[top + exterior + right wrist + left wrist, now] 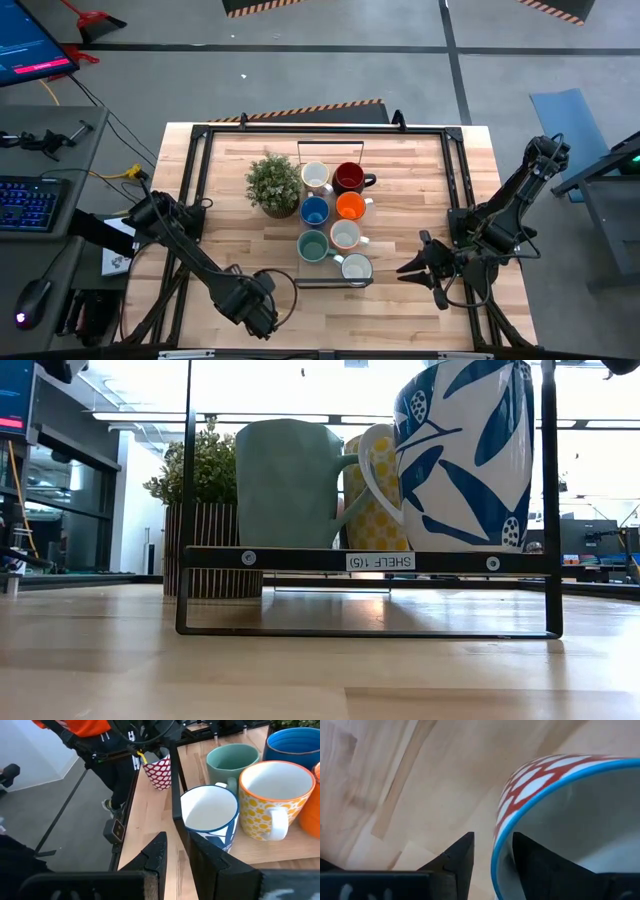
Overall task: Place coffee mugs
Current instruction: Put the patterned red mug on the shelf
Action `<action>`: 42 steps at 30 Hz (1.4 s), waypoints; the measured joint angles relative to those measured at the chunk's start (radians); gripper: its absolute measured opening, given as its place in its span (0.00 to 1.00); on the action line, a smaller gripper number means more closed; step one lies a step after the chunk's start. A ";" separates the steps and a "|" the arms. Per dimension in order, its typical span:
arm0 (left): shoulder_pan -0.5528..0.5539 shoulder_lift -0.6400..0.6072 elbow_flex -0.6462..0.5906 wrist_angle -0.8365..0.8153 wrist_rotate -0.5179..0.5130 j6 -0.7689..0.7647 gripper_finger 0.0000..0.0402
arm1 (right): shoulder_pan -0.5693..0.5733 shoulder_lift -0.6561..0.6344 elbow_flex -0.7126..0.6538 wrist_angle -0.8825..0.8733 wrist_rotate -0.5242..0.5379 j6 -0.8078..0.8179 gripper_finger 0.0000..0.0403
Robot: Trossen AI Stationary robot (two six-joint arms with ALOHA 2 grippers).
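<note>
My left claw (492,857) is closing astride the rim of the red-and-white diamond-patterned mug with the blue rim (560,815) at the counter's (400,215) near edge, the black wire shelf (330,283) of mugs lying ahead and rightward, while my right claw (415,268), part-open and empty, waits beside it.

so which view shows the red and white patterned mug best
The right wrist view: the red and white mug shows whole, standing under the left gripper near the table edge. The left wrist view shows only part of it, with the gripper's fingers astride the wall. The high view hides it under the arm; the low view misses it.
</note>
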State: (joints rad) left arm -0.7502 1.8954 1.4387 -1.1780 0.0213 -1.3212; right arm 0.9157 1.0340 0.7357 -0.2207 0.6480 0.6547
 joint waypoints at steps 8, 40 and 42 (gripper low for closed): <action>0.014 0.000 0.000 0.001 -0.003 0.110 0.05 | 0.000 0.000 0.000 0.000 -0.005 0.000 0.15; 0.093 -0.213 0.031 -0.147 -0.145 0.438 0.02 | -0.238 0.000 0.121 -0.004 -0.168 -0.321 0.15; 0.079 -0.213 0.031 -0.143 -0.144 0.415 0.02 | -0.316 0.003 0.145 -0.030 -0.272 -0.353 0.15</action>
State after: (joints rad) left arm -0.6714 1.6821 1.4693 -1.3212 -0.1231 -0.9061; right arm 0.5998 1.0368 0.8805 -0.2509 0.3762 0.3018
